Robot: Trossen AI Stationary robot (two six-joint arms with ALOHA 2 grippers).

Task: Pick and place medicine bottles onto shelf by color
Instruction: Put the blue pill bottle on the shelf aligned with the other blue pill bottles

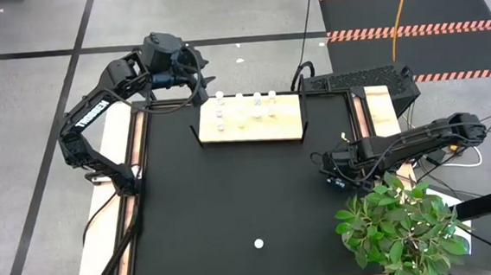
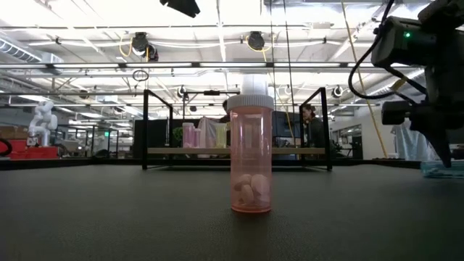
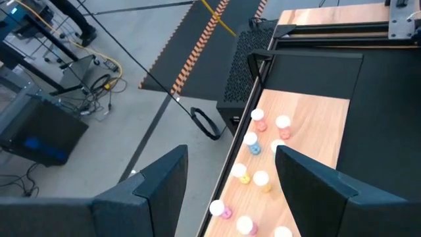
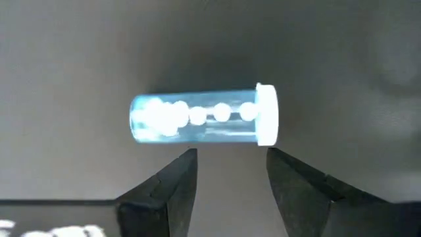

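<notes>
A pink bottle (image 2: pixel 252 156) is standing upright alone at the lower centre of the black table (image 1: pixel 232 199). At the right edge, the right gripper (image 4: pixel 227 168) is hovering with fingers apart and empty over a blue bottle (image 4: pixel 204 117) lying on its side. Farther back, at upper centre, bottles are standing on the wooden shelf (image 1: pixel 284 126), with the left gripper (image 3: pixel 227 174) open and empty above its left end

You see a clear, glossy blue plastic bottle (image 4: pixel 197 118) lying just past the right gripper's (image 4: pixel 230 168) matt dark fingers; the shelf (image 1: pixel 253 124) is pale smooth wood.
</notes>
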